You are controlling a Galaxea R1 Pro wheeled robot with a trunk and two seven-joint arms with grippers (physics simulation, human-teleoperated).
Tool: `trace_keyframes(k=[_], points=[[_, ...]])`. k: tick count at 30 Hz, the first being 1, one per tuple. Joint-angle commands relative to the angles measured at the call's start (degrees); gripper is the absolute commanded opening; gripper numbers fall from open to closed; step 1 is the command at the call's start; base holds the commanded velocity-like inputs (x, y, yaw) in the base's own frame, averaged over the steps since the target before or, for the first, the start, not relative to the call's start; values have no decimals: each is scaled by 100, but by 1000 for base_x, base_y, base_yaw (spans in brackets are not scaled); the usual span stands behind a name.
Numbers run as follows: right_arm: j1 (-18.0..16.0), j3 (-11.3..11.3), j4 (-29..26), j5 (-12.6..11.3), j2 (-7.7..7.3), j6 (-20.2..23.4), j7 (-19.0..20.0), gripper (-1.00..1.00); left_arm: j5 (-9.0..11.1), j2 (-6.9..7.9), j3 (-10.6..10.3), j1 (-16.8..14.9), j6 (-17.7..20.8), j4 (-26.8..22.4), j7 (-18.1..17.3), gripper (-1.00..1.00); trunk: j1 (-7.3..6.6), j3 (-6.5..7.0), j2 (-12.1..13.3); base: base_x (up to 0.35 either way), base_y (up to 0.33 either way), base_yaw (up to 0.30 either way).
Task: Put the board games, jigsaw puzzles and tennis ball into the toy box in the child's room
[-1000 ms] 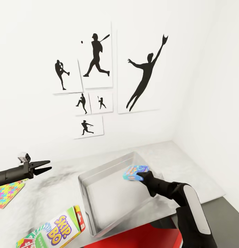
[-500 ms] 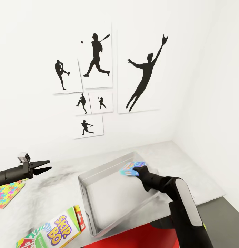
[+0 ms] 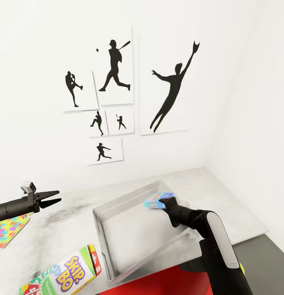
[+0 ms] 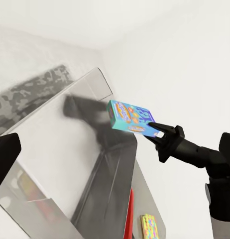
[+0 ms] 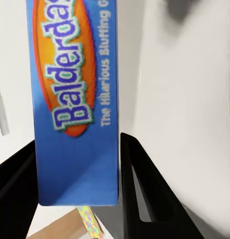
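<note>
My right gripper [image 3: 166,203] is shut on a blue "Balderdash" board game [image 3: 158,201] and holds it in the air over the far right part of the light grey toy box [image 3: 133,233]. The right wrist view has the game [image 5: 75,99] clamped between both black fingers [image 5: 142,194]. From the left wrist view, the game [image 4: 127,115] hangs above the toy box [image 4: 65,149]. My left gripper [image 3: 55,197] hovers open at the table's left. A jigsaw puzzle [image 3: 6,230] lies below it. A Skip-Bo board game [image 3: 72,272] lies by the toy box's near left corner.
The pale speckled table [image 3: 228,205] stands in a white corner, with black silhouette pictures [image 3: 117,94] on the wall behind it. Something red [image 3: 158,282] shows below the table's front edge. A dark lower surface [image 3: 264,258] adjoins at the right.
My right gripper has carried the Balderdash game slightly left and toward the back over the toy box, tilting it flatter. The left arm has not moved.
</note>
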Motion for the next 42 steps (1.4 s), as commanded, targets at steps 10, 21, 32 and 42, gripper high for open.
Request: trace_keyframes(k=[10,21,32,42], points=[[-110,0,14,-33,17,-159,-312,-100,14,2,-3,-4,48,0,-6,100,4,-12,-13,0,0,0],[-162,172,44,3,120,-285,-324,-100,10,2,-3,-5,48,0,-6,100,4,-12,-13,0,0,0],[-165,190,77,29,115,-461,-324,-100,8,2,-3,-7,48,0,-6,100,4,-12,-13,0,0,0],[-165,184,120,44,111,-508,-329,-100,8,2,-3,-4,48,0,-6,100,4,-12,-13,0,0,0]])
